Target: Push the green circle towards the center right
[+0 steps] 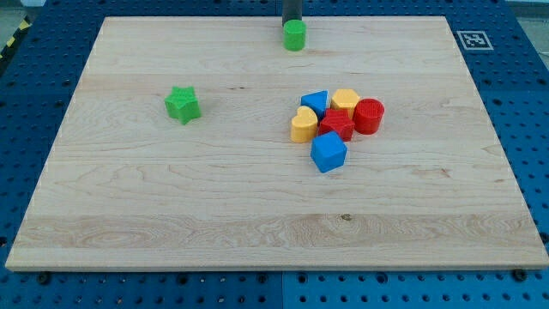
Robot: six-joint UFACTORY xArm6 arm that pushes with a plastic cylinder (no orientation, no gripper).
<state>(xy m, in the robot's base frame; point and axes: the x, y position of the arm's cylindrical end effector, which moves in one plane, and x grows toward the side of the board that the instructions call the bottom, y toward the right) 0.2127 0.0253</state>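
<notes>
In the single camera view, a pale wooden worktop point(129, 215) was seen on a blue perforated base, with a printed marker tag point(473, 39) at its top right corner. The green circle point(294, 35) was found close to the worktop's top edge, slightly right of centre. The dark rod was seen descending from the view's top, and my tip point(292, 21) was placed directly behind the circle, at or very near contact; the exact end was partly hidden by the block. No pincer was fitted to the arm, so no spread or pinched state could be told.

Well apart at the view's left, a green star point(183, 104) was seen alone. Right of centre, a tight cluster was gathered: a blue block point(315, 101), a yellow block point(346, 99), a red cylinder point(370, 115), a red star-like block point(337, 125), a yellow heart point(303, 125) and a larger blue block point(328, 152).

A risk was judged from this layout: a push delivered straight down the view would likely carry the circle into the cluster and scatter it. An off-centre contact could also let the round block roll off the tip sideways.
</notes>
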